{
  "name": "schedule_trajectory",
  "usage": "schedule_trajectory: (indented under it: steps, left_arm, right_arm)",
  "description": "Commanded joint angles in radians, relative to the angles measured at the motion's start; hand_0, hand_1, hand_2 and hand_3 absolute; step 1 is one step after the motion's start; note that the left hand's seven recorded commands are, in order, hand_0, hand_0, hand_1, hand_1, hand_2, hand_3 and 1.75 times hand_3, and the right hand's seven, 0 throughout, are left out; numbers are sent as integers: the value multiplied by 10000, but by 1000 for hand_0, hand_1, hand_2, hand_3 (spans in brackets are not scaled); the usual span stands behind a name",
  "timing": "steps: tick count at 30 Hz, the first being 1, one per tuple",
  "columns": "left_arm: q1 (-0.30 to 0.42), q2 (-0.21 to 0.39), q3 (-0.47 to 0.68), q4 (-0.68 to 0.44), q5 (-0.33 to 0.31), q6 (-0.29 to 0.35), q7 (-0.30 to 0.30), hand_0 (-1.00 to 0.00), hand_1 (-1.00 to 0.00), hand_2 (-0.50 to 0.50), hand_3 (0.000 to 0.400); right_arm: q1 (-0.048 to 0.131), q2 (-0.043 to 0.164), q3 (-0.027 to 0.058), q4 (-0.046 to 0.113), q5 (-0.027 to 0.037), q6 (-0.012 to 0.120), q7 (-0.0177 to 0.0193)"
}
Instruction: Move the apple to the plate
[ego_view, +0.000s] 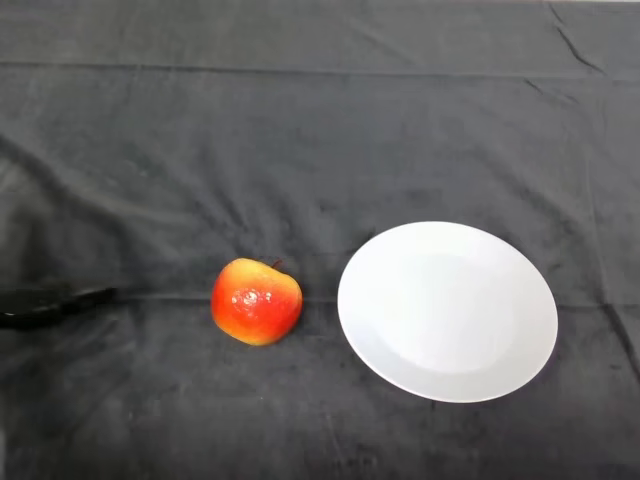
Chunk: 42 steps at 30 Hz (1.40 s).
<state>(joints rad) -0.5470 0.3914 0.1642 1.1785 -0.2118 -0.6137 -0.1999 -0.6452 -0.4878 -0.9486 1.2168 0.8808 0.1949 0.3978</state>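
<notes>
A red and yellow apple (256, 301) sits on the dark cloth, left of centre, stem up. A white round plate (447, 311) lies just to its right, empty, with a small gap between them. My black left hand (55, 302) shows only at the left edge, low over the cloth. Its fingers stretch out straight towards the apple and hold nothing. The hand is well to the left of the apple and apart from it.
The table is covered by a dark cloth (320, 130) with a few folds and creases at the back and the right.
</notes>
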Motion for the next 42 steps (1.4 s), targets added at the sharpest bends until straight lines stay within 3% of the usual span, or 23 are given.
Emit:
schedule_trajectory:
  steps: [1,21,36,39,42]
  left_arm:
    - [-60,-33,-304,-589,186,-333,-284,0,0,0,0]
    - [234,-785,-1527,-645,550,-689,-2793,0,0,0,0]
    - [293,-1030,-2228,-660,369,-1086,-4166,0,0,0,0]
    - [284,-1053,-2325,-649,331,-1140,-4308,-396,0,-198,158]
    - [222,-1104,-2434,-645,312,-1187,-4384,-522,0,-261,209]
  right_arm:
    - [-129,-159,-27,-71,171,-78,-7]
    - [-124,-154,-23,-87,173,-74,-17]
    - [-127,-158,-25,-80,176,-73,-15]
    - [-127,-159,-25,-77,177,-73,-14]
    - [-128,-160,-26,-74,178,-73,-13]
